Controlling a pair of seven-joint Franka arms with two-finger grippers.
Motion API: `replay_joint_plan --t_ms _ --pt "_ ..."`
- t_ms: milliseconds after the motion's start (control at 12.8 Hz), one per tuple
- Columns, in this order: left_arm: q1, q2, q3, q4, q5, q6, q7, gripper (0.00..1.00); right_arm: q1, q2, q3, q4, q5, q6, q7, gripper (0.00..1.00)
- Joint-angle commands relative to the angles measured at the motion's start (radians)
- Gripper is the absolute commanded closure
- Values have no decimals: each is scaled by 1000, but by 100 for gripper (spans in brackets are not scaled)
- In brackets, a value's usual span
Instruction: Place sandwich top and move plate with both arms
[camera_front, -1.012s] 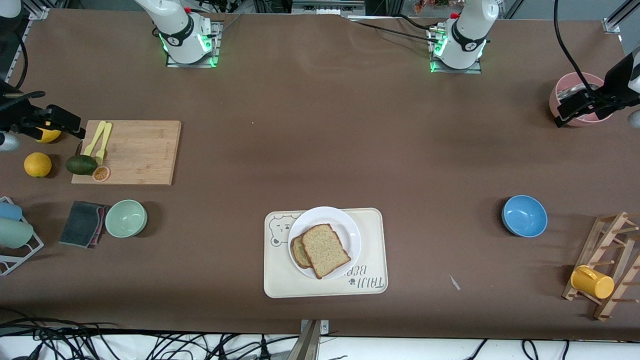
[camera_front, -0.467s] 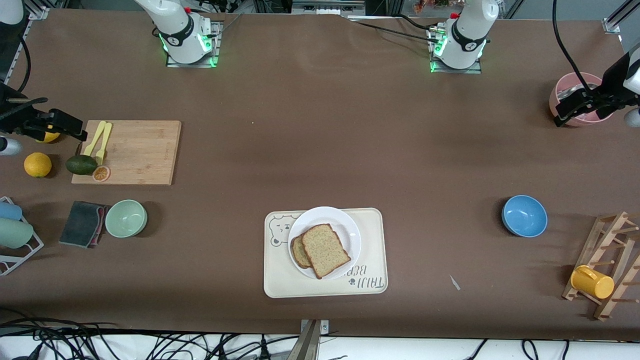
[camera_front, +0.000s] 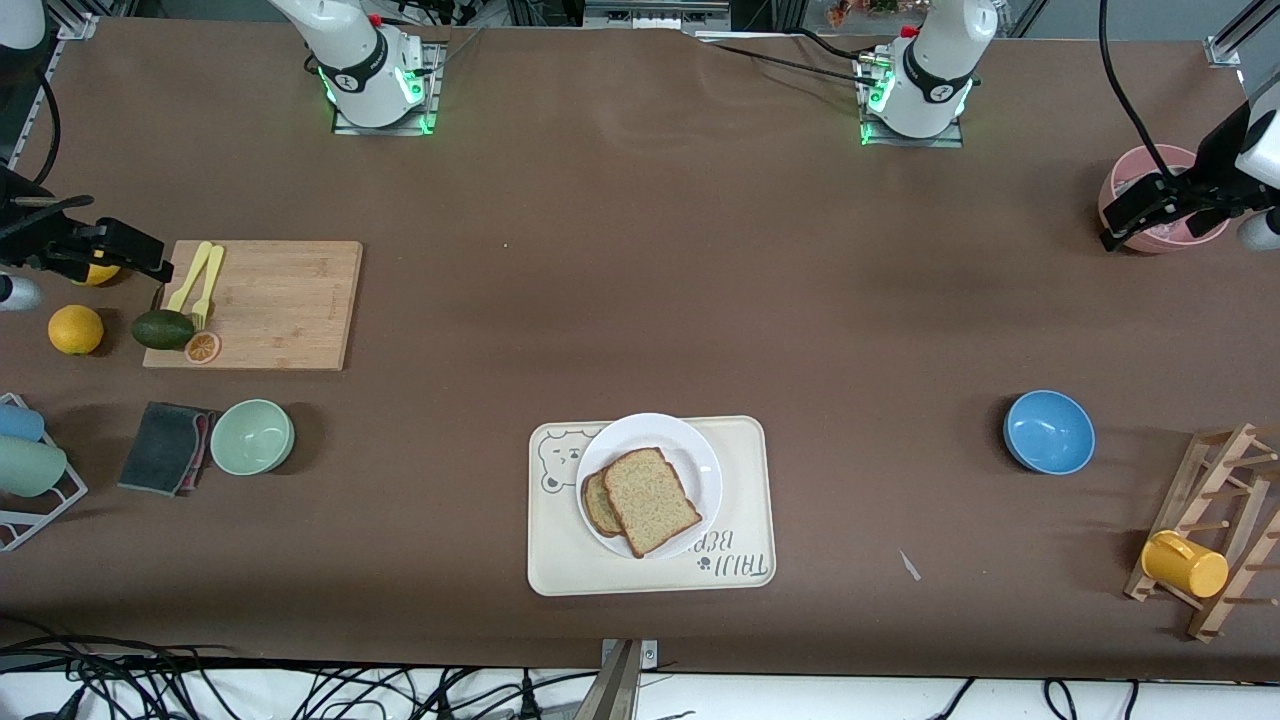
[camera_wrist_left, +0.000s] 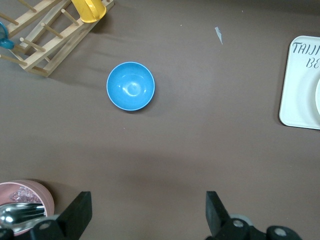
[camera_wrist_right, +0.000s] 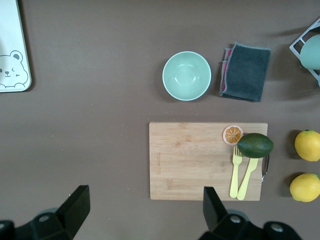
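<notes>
1. So from my remote seat, the sandwich top (camera_front: 650, 500) is lying flat on the plate (camera_front: 690, 450), sitting over a darker slice (camera_front: 594, 503) that pokes out from under it toward the right arm's end of the table.
2. That plate rests on the beige bear-print tray (camera_front: 745, 500), close to the table edge nearest the front camera, about midway between the two ends.
3. Left gripper (camera_front: 1150, 215) is hanging up in the air over the pink bowl (camera_front: 1130, 170) at the left arm's end. Fingers (camera_wrist_left: 80, 212) are spread wide, nothing between them. Its wrist view looks down on bare brown table (camera_wrist_left: 200, 130), with the blue bowl (camera_wrist_left: 130, 86) and a corner of the tray (camera_wrist_left: 295, 100) in sight.
4. Right gripper (camera_front: 110, 250) is up over a lemon (camera_front: 97, 272) at the right arm's end, just beside the wooden cutting board (camera_front: 270, 300). Jaws are released too, fingers (camera_wrist_right: 77, 205) wide apart and holding nothing. Its wrist view shows the board, an avocado (camera_wrist_right: 255, 145), yellow forks (camera_wrist_right: 240, 177), the mint bowl (camera_wrist_right: 186, 75) and the grey cloth (camera_wrist_right: 245, 71).
5. Both claws are well apart from the bread and plate, one off toward each end of the table, nothing touching either.
</notes>
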Motion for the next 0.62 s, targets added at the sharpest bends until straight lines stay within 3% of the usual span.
replay_joint_plan --t_ms 0,545 --pt "-6 8 -3 22 28 -22 -12 0 -1 4 1 21 4 -7 14 0" --pt "-11 16 -5 38 19 -34 -14 0 1 13 4 52 5 -1 16 0"
